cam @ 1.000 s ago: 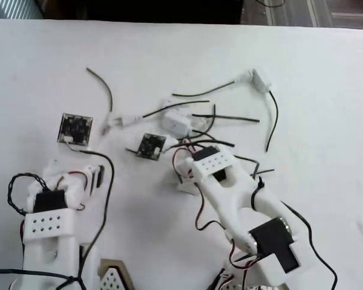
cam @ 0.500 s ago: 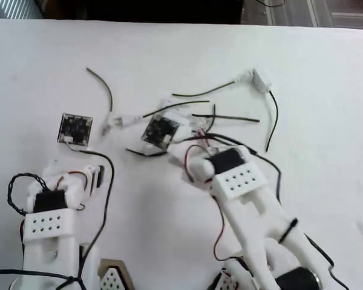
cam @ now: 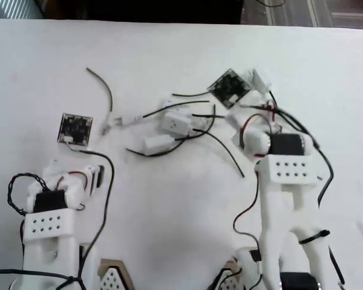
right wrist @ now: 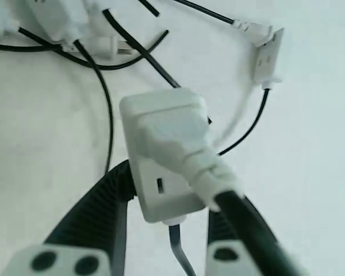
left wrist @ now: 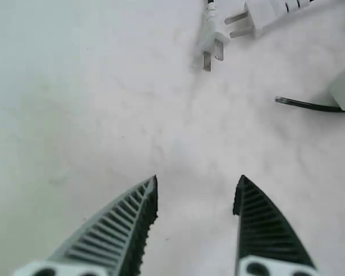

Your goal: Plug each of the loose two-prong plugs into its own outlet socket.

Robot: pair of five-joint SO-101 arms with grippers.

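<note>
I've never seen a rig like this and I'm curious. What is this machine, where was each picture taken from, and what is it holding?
These are two small white robot arms at a white table. The high view looks down on both. The left arm sits near the lower corner. The right arm is stretched towards a tangle of black cords, plugs and sockets.

The other two pictures come from cameras on the wrists, each looking along its own gripper. The left gripper is open and holds nothing, and a loose plug with two prongs lies on the table ahead of it. The right gripper is closed on a white socket block, which seems to have a corded plug pushed into it. A second socket lies beyond.
</note>
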